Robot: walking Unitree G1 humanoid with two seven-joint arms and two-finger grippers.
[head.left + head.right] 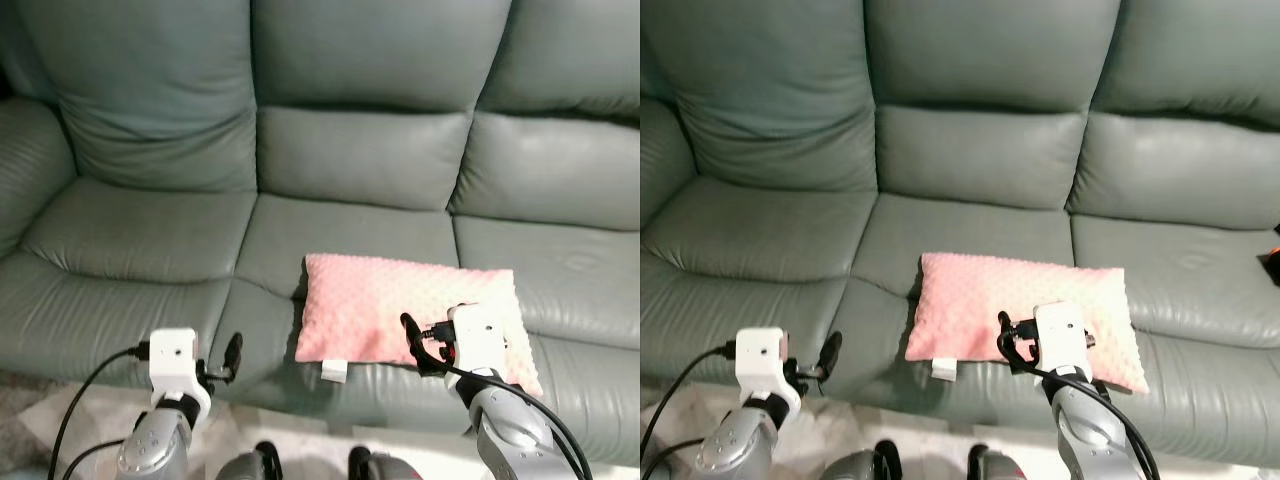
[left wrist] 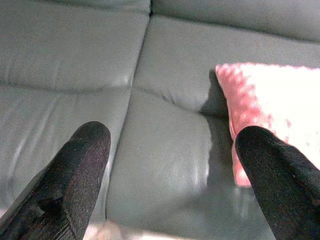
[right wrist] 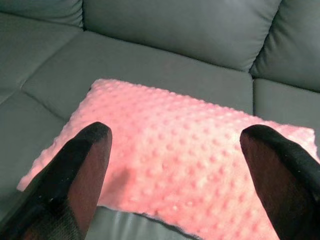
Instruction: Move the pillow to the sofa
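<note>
Right gripper [image 3: 175, 150] spread above pink pillow [image 1: 400, 305], white tag [image 1: 334, 371] unreadable, left gripper [image 2: 170, 150] spread, green sofa [image 1: 350, 150]

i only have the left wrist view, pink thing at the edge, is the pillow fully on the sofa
Observer: Yes, the pillow lies flat on the sofa middle seat, near its front edge.
Operator: is the right pincer holding it
Observer: No, the right pincer is open above the pillow, nothing between its fingers.
Operator: anything hanging off it
Observer: A small white tag sticks out at its front left corner.
</note>
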